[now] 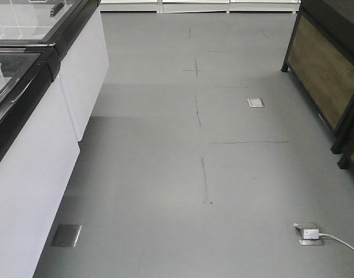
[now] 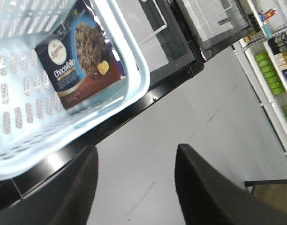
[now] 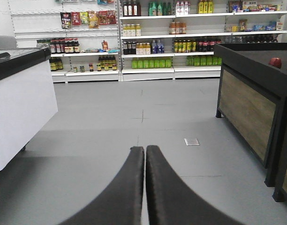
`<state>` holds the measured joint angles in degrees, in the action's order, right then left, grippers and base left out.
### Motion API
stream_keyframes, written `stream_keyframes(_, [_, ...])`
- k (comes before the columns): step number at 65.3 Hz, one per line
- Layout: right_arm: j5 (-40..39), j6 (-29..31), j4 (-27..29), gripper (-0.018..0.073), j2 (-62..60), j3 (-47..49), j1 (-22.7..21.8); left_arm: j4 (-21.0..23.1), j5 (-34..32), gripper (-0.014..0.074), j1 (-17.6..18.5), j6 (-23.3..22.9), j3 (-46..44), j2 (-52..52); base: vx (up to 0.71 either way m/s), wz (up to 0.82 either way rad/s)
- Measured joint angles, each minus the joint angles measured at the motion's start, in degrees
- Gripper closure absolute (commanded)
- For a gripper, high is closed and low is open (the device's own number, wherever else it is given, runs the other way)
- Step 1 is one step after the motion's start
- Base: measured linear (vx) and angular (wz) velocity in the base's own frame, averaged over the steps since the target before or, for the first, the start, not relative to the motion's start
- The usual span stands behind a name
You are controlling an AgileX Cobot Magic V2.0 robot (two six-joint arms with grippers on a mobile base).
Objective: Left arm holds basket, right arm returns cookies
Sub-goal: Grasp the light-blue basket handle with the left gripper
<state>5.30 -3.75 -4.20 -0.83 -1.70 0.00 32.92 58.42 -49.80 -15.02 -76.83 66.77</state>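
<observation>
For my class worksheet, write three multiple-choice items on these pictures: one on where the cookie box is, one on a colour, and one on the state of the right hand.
1. Where is the cookie box?
A. On the grey floor
B. Inside the basket
C. On a store shelf

2. What colour is the basket?
A. Red
B. Black
C. Light blue

3. What state is the right hand in?
A. Fingers pressed together, holding nothing
B. Fingers spread wide
C. Clamped on a bottle

Answers:
1 B: the left wrist view shows the box within the basket's slotted walls.
2 C: its rim and walls are pale blue.
3 A: the right wrist view shows both fingers touching, with nothing between them.
</observation>
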Motion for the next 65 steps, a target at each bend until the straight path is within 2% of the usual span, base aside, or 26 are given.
stream_keyframes(13, [0.0, 0.0, 0.0, 0.0568, 0.0, 0.0, 0.0, 2.4, 6.2, 0.0242, -4.4, 2.0, -8.6, 6.3, 0.0, 0.0])
stream_keyframes(27, [0.0, 0.0, 0.0, 0.0568, 0.0, 0.0, 0.0, 10.4, 7.1, 0.0242, -8.3, 7.7, -10.3, 10.9, 0.0, 0.0])
stream_keyframes(38, [0.0, 0.0, 0.0, 0.0568, 0.0, 0.0, 0.0, 20.7, 6.4, 0.0242, -10.6, 13.2, -10.3, 15.3, 0.0, 0.0])
stream_keyframes(48, [0.0, 0.0, 0.0, 0.0568, 0.0, 0.0, 0.0, 30.0, 6.4, 0.0242, -10.7, 18.8, -10.3, 19.0, 0.0, 0.0])
stream_keyframes(58, [0.0, 0.0, 0.0, 0.0568, 0.0, 0.0, 0.0, 30.8, 6.6, 0.0242, -10.7, 19.7, -10.3, 21.2, 0.0, 0.0])
stream_keyframes(65, [0.0, 0.0, 0.0, 0.0568, 0.0, 0.0, 0.0, 29.7, 7.9, 0.0242, -10.7, 19.8, -10.3, 21.9, 0.0, 0.0])
